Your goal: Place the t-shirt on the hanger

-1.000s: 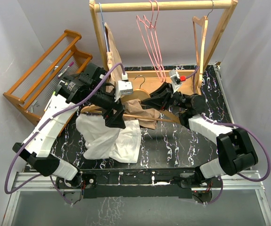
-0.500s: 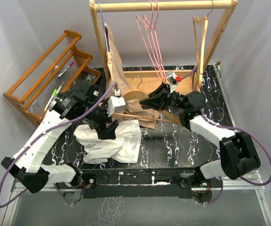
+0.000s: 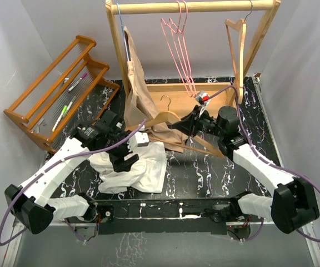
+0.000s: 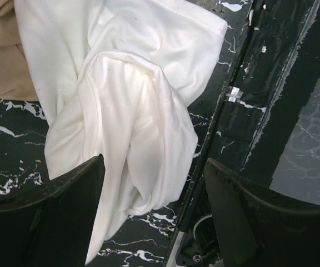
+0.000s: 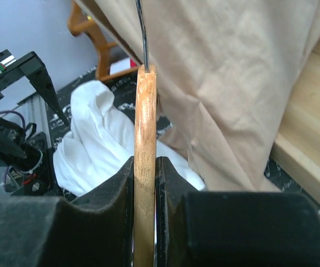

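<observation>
Left gripper (image 4: 154, 161) has dropped, jaws wide, white t-shirt (image 4: 132, 111) directly beneath; right gripper (image 5: 144, 161) clamps a wooden hanger (image 5: 145, 111).

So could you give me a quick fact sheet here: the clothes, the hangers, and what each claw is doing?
t-shirt: white, crumpled in a heap on the dark marbled table
left gripper: open, over the t-shirt, holding nothing
right gripper: shut on a wooden hanger
wooden hanger: held next to the beige garment
pink hangers: on the rack's top rail, untouched
beige garment: hanging from the rack, lower end reaching the table
task state: t-shirt not yet on any hanger
</observation>
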`<control>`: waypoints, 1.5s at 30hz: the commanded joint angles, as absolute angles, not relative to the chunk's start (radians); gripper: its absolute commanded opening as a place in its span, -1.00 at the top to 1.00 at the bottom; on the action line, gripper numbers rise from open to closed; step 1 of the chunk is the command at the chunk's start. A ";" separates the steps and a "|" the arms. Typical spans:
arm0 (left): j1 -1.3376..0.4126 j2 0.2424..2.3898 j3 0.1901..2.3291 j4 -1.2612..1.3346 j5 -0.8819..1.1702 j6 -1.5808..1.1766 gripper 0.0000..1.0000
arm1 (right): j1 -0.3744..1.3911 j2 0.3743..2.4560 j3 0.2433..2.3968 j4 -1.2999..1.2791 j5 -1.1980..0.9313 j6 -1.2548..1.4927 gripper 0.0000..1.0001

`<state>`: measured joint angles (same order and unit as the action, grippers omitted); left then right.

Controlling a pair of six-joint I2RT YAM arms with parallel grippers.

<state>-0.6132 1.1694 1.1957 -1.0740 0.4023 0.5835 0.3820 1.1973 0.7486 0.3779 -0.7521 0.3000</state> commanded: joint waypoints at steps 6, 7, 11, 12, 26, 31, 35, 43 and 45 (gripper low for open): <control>-0.637 1.220 1.163 -0.964 0.392 0.613 -0.38 | 0.379 1.029 0.774 0.012 -0.603 0.141 0.84; -0.637 1.219 1.169 -0.957 0.391 0.605 -0.38 | 0.380 1.024 0.787 -0.051 -0.582 0.121 0.84; -0.637 1.219 1.203 -0.947 0.377 0.588 -0.38 | 0.380 0.956 0.795 -0.242 -0.495 0.097 0.84; -0.637 1.219 1.210 -0.948 0.375 0.586 -0.38 | 0.380 0.934 0.799 -0.283 -0.470 0.097 0.84; -0.637 1.244 1.226 -0.876 0.383 0.526 -0.40 | 0.379 0.895 1.073 -0.504 -0.217 0.105 0.84; -0.637 1.245 1.224 -0.856 0.390 0.519 -0.40 | 0.379 0.929 1.148 -0.533 -0.223 0.093 0.84; -0.633 1.247 1.230 -0.806 0.379 0.464 -0.40 | 0.379 0.901 1.196 -0.631 -0.207 0.091 0.84; -0.532 1.228 1.226 -0.654 0.414 0.226 -0.42 | 0.380 0.797 1.277 -0.802 -0.156 0.132 0.84; -0.521 1.219 1.219 -0.637 0.428 0.201 -0.43 | 0.379 0.801 1.322 -0.816 -0.151 0.134 0.84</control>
